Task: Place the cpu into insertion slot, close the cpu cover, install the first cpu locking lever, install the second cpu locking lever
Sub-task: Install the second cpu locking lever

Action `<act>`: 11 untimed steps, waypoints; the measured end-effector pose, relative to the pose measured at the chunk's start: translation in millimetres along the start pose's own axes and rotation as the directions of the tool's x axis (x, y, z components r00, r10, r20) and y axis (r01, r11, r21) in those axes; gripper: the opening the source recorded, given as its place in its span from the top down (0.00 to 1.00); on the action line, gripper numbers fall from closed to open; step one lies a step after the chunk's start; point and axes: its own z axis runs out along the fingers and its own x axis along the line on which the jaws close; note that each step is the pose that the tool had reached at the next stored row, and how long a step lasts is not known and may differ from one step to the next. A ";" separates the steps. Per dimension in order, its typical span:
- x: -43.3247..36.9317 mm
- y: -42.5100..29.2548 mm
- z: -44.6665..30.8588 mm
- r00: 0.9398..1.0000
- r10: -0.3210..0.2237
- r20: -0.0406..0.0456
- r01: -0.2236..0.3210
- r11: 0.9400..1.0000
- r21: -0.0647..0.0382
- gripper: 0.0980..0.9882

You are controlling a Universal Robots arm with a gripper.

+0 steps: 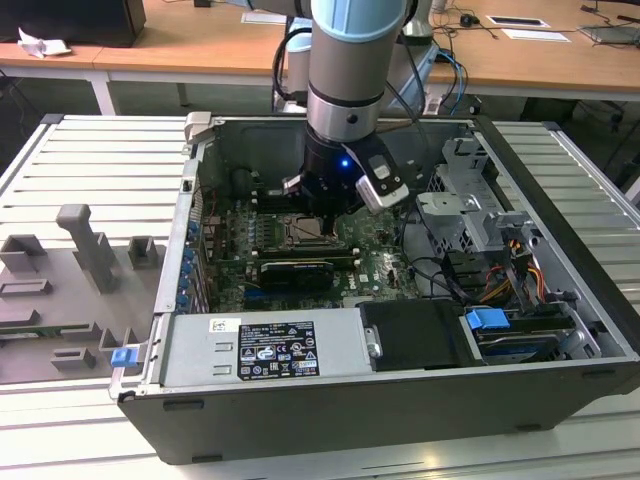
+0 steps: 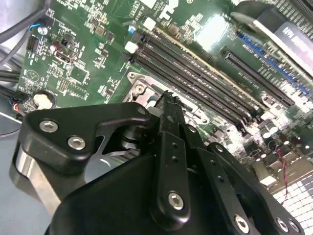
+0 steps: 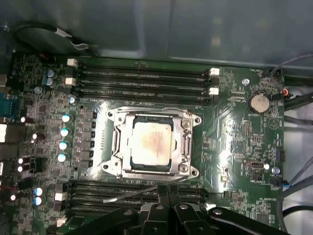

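From where the exterior camera stands, the nearest thing is the front wall of the open computer case (image 1: 330, 420), lying on its side on a ribbed metal table (image 1: 60, 430) in the lower half of the frame. Just behind that wall sits the grey power supply (image 1: 265, 348) with its white-and-black label, and beside it, toward the exterior view's right, a blue plastic tab (image 1: 487, 320) near a bundle of coloured wires.

Further in lies the green motherboard (image 1: 225, 255), with a long black graphics card (image 1: 295, 270) across it. The arm (image 1: 350, 60) comes down from the top centre of the frame, and its gripper (image 1: 318, 212) hangs right over the socket area, a small blue light glowing on the wrist.

In the first wrist view the black fingers (image 3: 168, 208) rise from the bottom centre, drawn close together with nothing seen between them, their tips just at the near edge of the socket by a thin wire lever (image 3: 134, 193). In the second wrist view the gripper (image 2: 167, 100) shows the same narrow pinch above the board.

The cpu (image 3: 150, 142) is already seated in the insertion slot (image 3: 115, 143), its pale metal top showing through the window of the cpu cover (image 3: 186, 143), which lies flat over it at mid-frame. Memory slots (image 3: 142, 81) run beyond the socket, and a coin battery (image 3: 258, 103) sits at the upper right.

Farthest off, wooden desks (image 1: 200, 50) line the top of the exterior view.
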 end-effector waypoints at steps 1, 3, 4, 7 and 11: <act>0.3 -1.3 -0.1 1.000 0.000 0.000 0.000 1.000 -0.002 0.99; 2.4 -4.1 -0.3 1.000 0.000 0.001 0.000 1.000 -0.017 0.99; 3.1 -4.9 -0.4 1.000 0.000 0.002 0.000 1.000 -0.024 0.99; 14.6 -7.3 -0.3 1.000 -0.002 0.003 0.002 0.999 -0.040 0.99; 31.2 -7.8 7.2 1.000 -0.011 0.002 0.011 0.999 -0.042 0.99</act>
